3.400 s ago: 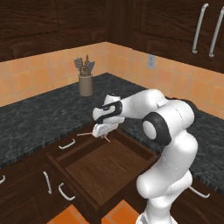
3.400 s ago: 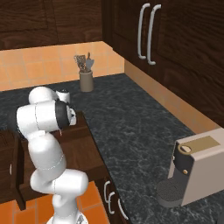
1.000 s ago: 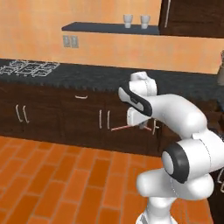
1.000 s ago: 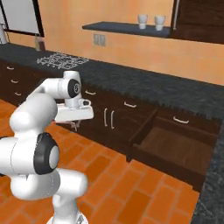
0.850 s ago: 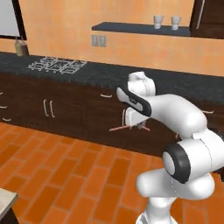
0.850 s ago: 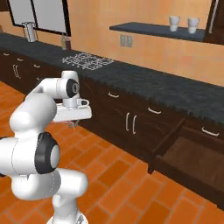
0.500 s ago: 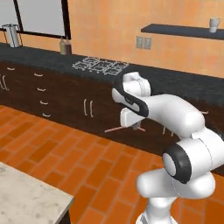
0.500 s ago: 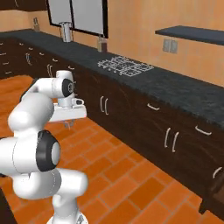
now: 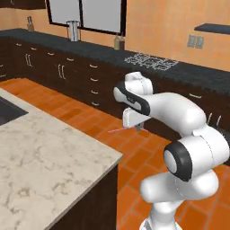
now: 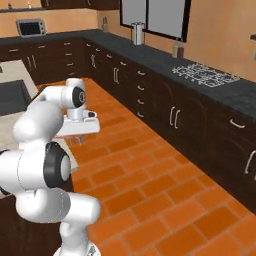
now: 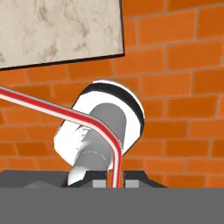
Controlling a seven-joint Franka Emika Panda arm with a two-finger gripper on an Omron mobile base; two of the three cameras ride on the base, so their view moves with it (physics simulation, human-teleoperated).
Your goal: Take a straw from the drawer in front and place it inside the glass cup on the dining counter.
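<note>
My gripper (image 9: 137, 128) is shut on the straw (image 9: 120, 130), a thin red-pink stick that points left from the fingers, above the brick floor. In the hand view the straw (image 11: 57, 113) runs from the left edge, bends, and drops between the shut fingertips of the gripper (image 11: 116, 178). The dining counter (image 9: 49, 157), a beige marble slab on a dark base, fills the lower left, and its corner (image 11: 57, 30) lies ahead of the hand. In the right base view the gripper (image 10: 76, 138) hangs beside the arm, near the dining counter (image 10: 20, 67). The drawer and the glass cup are out of view.
A black worktop over dark cabinets runs along the far wall, with a stove (image 9: 150, 60) and a metal canister (image 9: 72, 30). A microwave (image 10: 30, 26) stands at the far left. A dark sink (image 9: 6, 110) is set into the slab. Orange brick floor (image 10: 165, 190) lies between.
The whole picture has swung sideways as the base moves. The marble slab has grown large at the lower left. The straw stays in the shut gripper, and the arm's pose looks unchanged.
</note>
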